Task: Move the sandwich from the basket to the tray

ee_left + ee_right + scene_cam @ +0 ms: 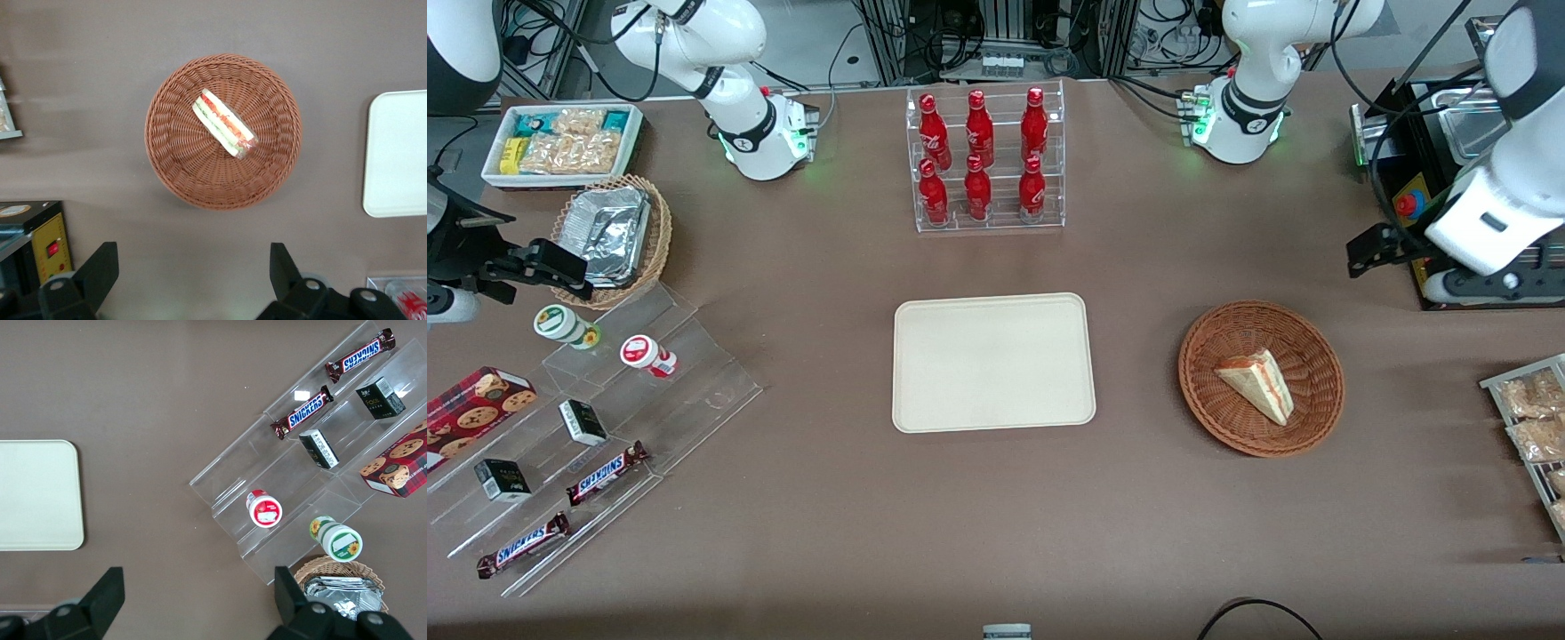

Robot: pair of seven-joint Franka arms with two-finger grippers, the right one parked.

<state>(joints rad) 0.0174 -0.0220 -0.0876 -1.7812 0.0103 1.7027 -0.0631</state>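
Note:
The sandwich (1258, 384) (223, 123), a pale wedge with red and green filling, lies in the round reddish-brown basket (1202, 356) (167, 157). The cream tray (993, 362) (399, 153) (37, 495) lies flat beside the basket, toward the parked arm's end, with nothing on it. My gripper (1372, 249) (192, 273) hangs high above the table, farther from the front camera than the basket and toward the working arm's end. It is open, its black fingers (100, 267) wide apart and holding nothing.
A clear rack of red bottles (985, 160) stands farther from the front camera than the tray. A black device with a red button (1409, 206) (48, 248) and a wire rack of snack packets (1534, 418) sit near the working arm. Stepped acrylic shelves (605, 400) hold candy bars.

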